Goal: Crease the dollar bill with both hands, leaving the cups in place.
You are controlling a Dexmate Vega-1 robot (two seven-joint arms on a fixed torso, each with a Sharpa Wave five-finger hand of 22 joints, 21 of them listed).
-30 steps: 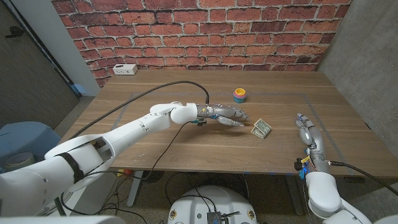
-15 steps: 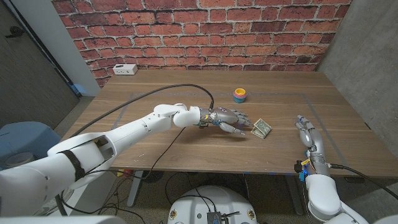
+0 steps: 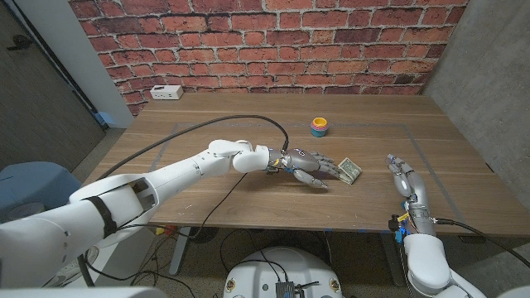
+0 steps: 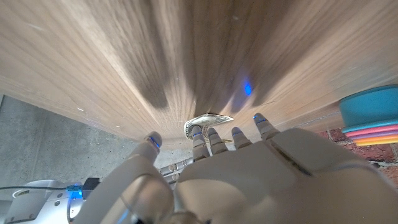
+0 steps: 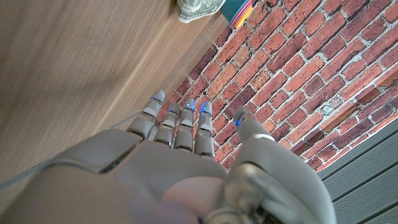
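A folded dollar bill lies on the wooden table, right of the middle. My left hand reaches in from the left, fingers spread and holding nothing, its fingertips at the bill's left edge. The bill appears just beyond the fingers in the left wrist view. My right hand stands near the table's right front, fingers extended and empty, well right of the bill. The bill and the stacked cups appear in the right wrist view. The stack of coloured cups stands behind the bill.
A white power box sits at the table's back left by the brick wall. A black cable arcs over the left half of the table along my left arm. Stacked cups edge the left wrist view.
My left hand has moved right and slightly back, closer to the bill. My right hand has shifted a little left and further onto the table, fingers closing a little.
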